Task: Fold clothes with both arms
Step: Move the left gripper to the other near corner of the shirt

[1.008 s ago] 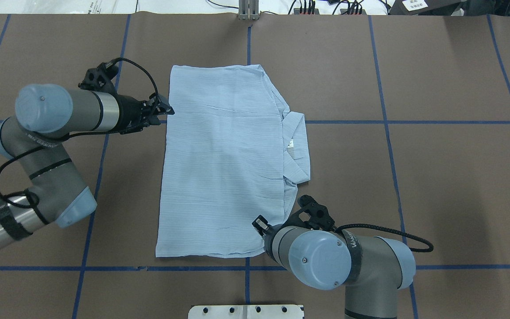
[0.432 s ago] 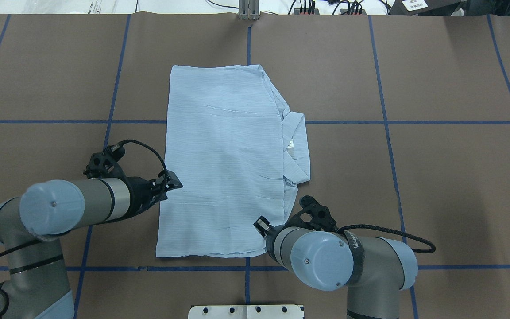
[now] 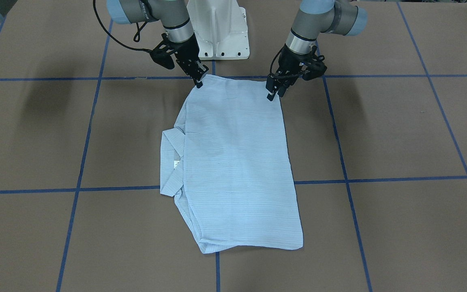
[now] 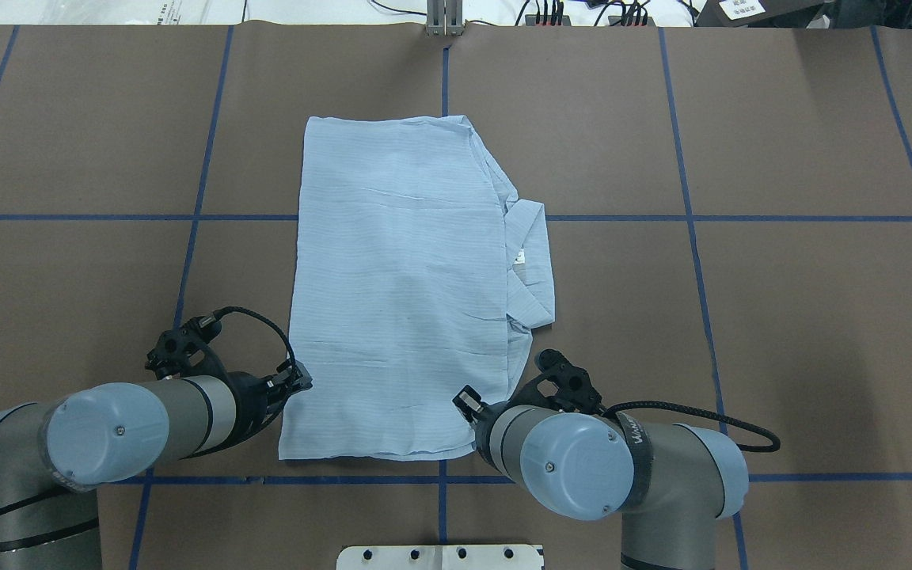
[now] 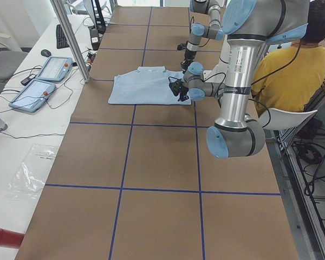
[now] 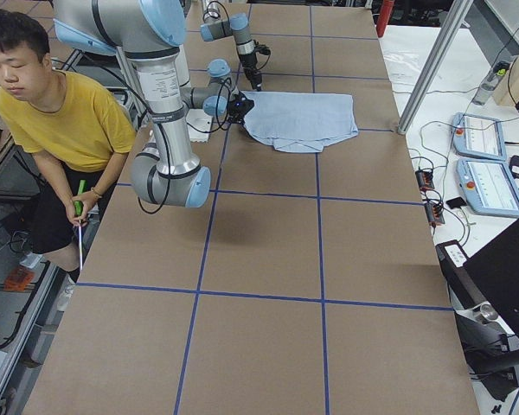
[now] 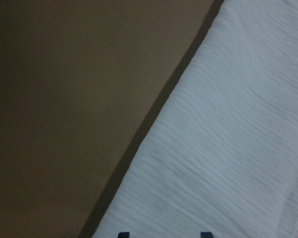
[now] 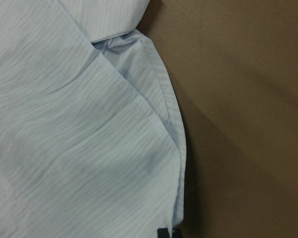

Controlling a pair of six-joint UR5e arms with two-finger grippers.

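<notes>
On the brown bench (image 4: 780, 332) the shirt (image 4: 400, 277) lies flat mid-bench, folded into a long panel. Our right claw (image 3: 198, 82) looks pinched on one near corner. The left claw (image 3: 275, 95) hangs parted and empty over the other. Next, we judge, it must close there before both lift together.

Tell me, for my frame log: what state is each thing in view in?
shirt: folded into a rectangle, lying flat.
collar: poking out past the fold on the robot's right.
left gripper: open, over the shirt's near left corner.
right gripper: shut, apparently pinching the near right corner.
</notes>
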